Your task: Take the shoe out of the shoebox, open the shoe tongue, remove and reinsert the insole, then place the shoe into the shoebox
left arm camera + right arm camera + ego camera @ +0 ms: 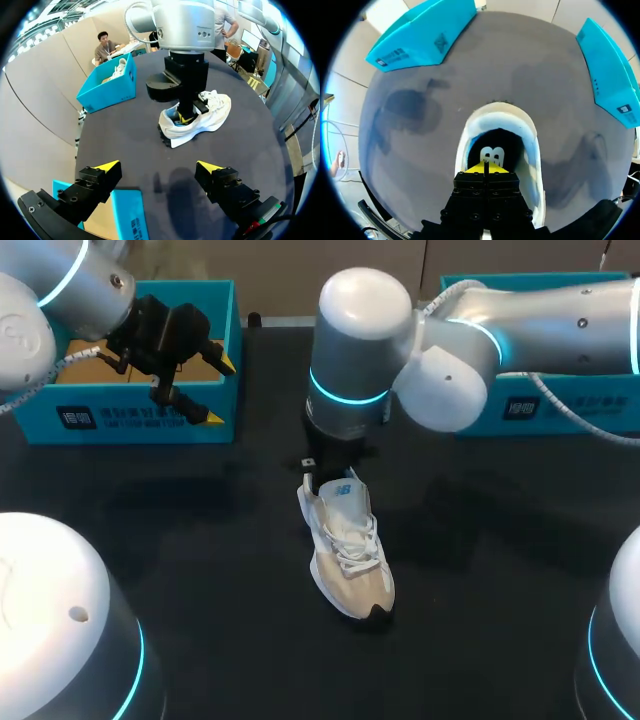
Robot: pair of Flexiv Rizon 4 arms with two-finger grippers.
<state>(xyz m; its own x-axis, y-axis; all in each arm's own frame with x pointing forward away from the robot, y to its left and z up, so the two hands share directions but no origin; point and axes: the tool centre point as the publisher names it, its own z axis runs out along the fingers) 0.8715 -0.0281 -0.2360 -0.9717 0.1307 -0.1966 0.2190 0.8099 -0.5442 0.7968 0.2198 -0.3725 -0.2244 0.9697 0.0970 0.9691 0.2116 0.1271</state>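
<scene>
Right end effector point(486, 169), fingers together, inside shoe point(352, 562); shoebox point(150, 426) bears printed label point(75, 418)

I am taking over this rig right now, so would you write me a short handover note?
Left gripper: open, empty, over the shoebox front wall.
Right gripper: shut, tips inside the shoe at its heel opening; whether they pinch the insole is unclear.
The shoe stands upright on the table, outside the shoebox.
Done: shoe taken out.
Left: finish the insole step, then put the shoe back.
</scene>
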